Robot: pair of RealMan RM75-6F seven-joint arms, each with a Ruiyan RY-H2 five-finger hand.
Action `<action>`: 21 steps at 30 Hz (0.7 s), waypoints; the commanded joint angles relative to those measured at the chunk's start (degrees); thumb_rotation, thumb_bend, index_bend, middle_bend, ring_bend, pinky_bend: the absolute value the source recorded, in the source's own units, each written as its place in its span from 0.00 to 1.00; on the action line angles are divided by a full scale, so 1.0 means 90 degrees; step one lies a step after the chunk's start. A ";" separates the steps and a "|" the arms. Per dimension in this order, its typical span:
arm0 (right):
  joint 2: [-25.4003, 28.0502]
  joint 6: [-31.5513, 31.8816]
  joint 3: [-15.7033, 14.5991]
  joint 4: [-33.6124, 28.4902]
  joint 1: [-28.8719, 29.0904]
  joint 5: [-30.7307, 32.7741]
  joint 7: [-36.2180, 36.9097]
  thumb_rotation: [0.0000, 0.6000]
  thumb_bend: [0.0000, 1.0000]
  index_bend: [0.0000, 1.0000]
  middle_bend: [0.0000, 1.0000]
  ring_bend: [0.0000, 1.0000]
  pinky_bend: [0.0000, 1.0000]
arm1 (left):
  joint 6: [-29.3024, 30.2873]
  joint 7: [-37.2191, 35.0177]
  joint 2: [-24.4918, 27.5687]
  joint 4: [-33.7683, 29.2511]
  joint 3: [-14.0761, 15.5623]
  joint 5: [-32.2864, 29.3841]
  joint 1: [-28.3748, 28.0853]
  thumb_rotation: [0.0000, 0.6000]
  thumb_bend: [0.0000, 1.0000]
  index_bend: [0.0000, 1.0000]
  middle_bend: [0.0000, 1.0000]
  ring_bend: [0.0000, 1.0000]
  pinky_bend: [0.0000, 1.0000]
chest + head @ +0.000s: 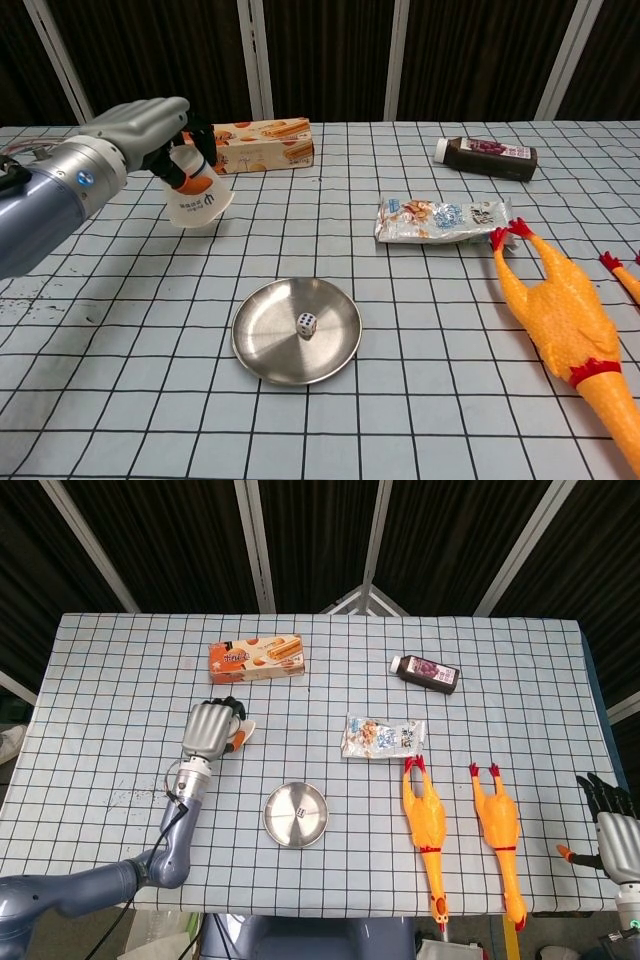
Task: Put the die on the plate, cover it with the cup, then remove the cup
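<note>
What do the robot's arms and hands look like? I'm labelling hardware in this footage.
The left arm is smooth blue-grey with a rounded shell, a small blue dot near the wrist and thin cables along it. The left hand has a silver-grey back and black fingers. The right hand at the table edge matches it, silver-grey with black fingers, plus an orange part beside it.

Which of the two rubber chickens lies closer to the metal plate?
The chicken just below the snack packet; the other chicken lies further from the plate, toward the robot's right hand.
</note>
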 commanded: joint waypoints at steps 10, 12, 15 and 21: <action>0.0079 0.0116 0.0003 -0.0036 -0.0040 -0.0101 0.0163 1.00 0.09 0.02 0.02 0.07 0.00 | 0.0008 0.1122 0.0243 -0.2170 -0.0049 -0.0626 -0.0196 1.00 0.49 0.48 0.39 0.41 0.45; 0.0094 0.0129 0.0003 -0.0030 -0.0049 -0.0105 0.0189 1.00 0.09 0.02 0.02 0.07 0.00 | 0.0059 0.1398 0.0217 -0.2473 -0.0048 -0.0810 -0.0268 1.00 0.49 0.49 0.39 0.41 0.44; 0.0103 0.0160 0.0001 -0.0035 -0.0061 -0.0134 0.0228 1.00 0.09 0.02 0.02 0.07 0.00 | 0.0188 0.1794 0.0166 -0.2752 -0.0016 -0.0954 -0.0380 1.00 0.49 0.49 0.39 0.41 0.43; 0.0127 0.0186 0.0002 -0.0031 -0.0074 -0.0155 0.0298 1.00 0.09 0.03 0.02 0.07 0.00 | 0.0422 0.2442 -0.0002 -0.3200 0.0007 -0.1336 -0.0599 1.00 0.49 0.48 0.39 0.41 0.43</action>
